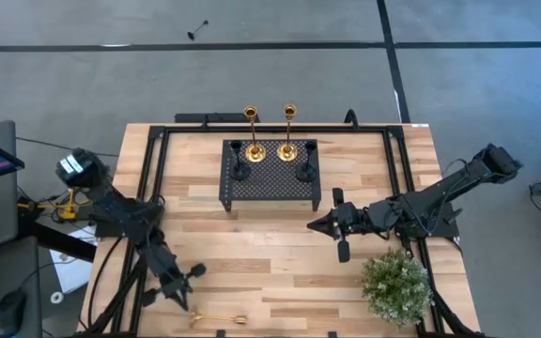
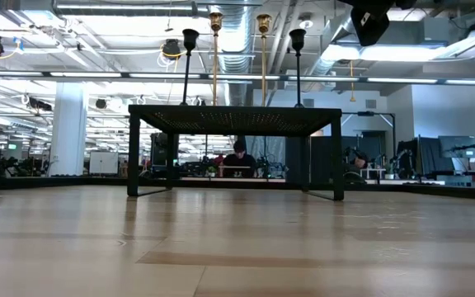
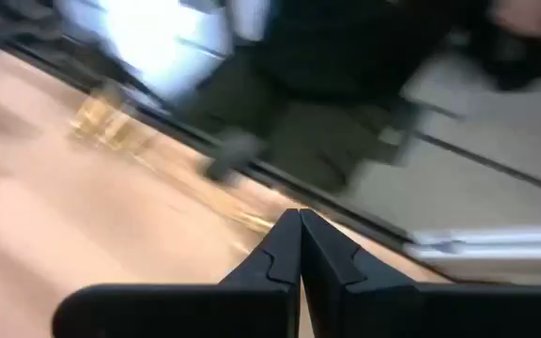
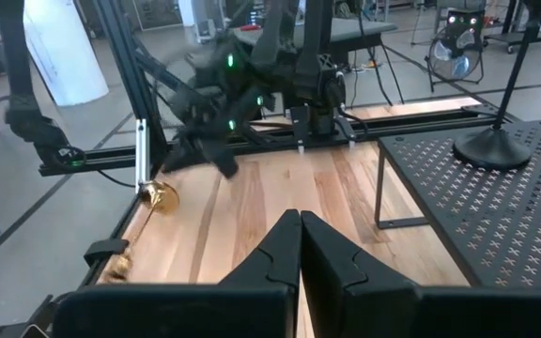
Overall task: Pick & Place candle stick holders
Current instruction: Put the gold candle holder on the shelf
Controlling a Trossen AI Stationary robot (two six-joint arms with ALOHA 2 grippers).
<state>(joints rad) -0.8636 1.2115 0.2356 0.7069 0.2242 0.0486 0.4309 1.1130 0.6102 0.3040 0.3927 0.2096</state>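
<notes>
Two tall gold candle stick holders (image 1: 252, 133) (image 1: 289, 131) and two short black ones (image 1: 239, 165) (image 1: 305, 169) stand upright on the black perforated stand (image 1: 270, 183). Another gold holder (image 1: 219, 320) lies on its side on the wood by the table's near edge; the right wrist view shows it too (image 4: 156, 197). My left gripper (image 1: 184, 300) is shut, low over the table's near left corner, just left of that lying holder and apart from it. My right gripper (image 1: 319, 223) is shut and hangs above the table, right of the stand.
A green bushy plant (image 1: 397, 286) stands at the near right corner. A black frame rail (image 1: 158, 178) runs around the tabletop. Bare wood (image 1: 261, 253) lies between the stand and the near edge.
</notes>
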